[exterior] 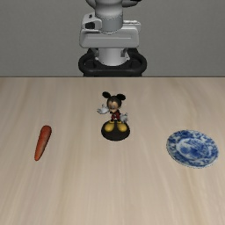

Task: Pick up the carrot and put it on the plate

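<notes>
An orange carrot [42,142] lies on the wooden table at the exterior view's left, pointing roughly front to back. A blue-and-white patterned plate [192,147] rests flat at the exterior view's right, with nothing on it. The robot's white arm [109,31] rises from its black base [111,63] at the far edge of the table, well away from both the carrot and the plate.
A Mickey Mouse figurine [114,115] stands upright on a black disc in the middle of the table, between the carrot and the plate. The table's far edge [176,77] meets a grey wall.
</notes>
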You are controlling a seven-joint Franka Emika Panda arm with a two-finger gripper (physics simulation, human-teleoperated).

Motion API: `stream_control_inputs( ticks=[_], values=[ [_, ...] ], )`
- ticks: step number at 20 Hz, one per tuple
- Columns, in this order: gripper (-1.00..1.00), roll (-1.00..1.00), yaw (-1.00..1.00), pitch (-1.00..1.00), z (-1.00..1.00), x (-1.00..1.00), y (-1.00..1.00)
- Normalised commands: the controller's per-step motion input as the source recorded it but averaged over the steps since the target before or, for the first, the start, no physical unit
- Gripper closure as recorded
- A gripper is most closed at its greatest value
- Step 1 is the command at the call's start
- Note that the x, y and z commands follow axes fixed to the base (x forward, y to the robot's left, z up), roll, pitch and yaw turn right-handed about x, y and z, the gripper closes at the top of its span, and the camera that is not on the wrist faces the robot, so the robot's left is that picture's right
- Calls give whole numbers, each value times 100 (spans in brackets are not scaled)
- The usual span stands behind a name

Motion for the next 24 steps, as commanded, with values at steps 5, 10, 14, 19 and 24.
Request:
stream_control_inputs(
  ticks=[5, 10, 14, 19, 24],
  values=[
    [-100, 0, 0, 0, 0, 0, -100],
    [-100, 0, 0, 0, 0, 0, -100],
    [-100, 0, 0, 0, 0, 0, -100],
    [-100, 0, 0, 0, 0, 40, -60],
    [-100, 0, 0, 0, 0, 100, 0]
  ],
)
